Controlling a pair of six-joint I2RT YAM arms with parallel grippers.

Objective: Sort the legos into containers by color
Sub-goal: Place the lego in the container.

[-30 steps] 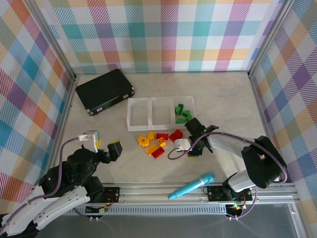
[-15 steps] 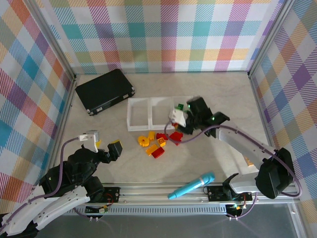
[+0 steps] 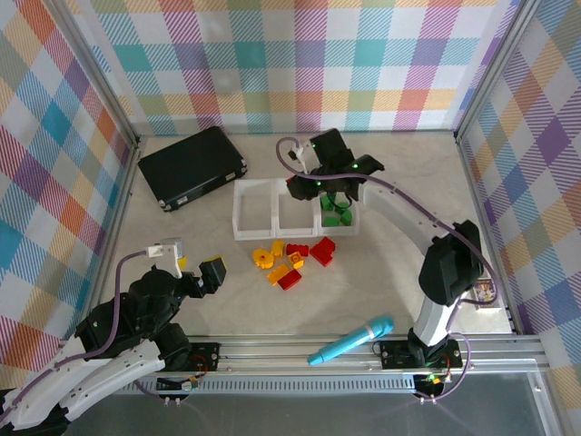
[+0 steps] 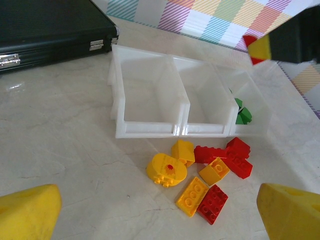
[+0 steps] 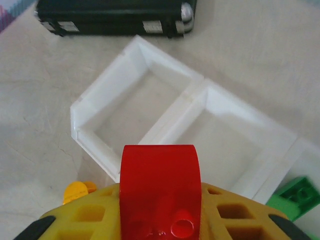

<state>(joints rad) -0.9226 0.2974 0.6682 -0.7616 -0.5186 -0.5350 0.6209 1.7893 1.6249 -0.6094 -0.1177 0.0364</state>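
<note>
**Clerk:** Entry one, right gripper (image 5: 160, 216)?

**Checker:** Jaws clamped on one red brick (image 5: 159, 175). It hangs above the row of clear trays (image 3: 275, 207), near the middle compartment.

**Clerk:** Left gripper (image 3: 192, 263)?

**Checker:** Fingers spread wide, nothing held, well apart from the loose red and yellow bricks (image 3: 292, 259).

**Clerk:** Tray stock?

**Checker:** Green bricks (image 3: 338, 213) are in the right compartment. The middle and left compartments are bare.

**Clerk:** Step in hand?

**Checker:** Delivering red, by my reading. Next calls for centring over a bare compartment, clear of the green, then letting go.
</note>
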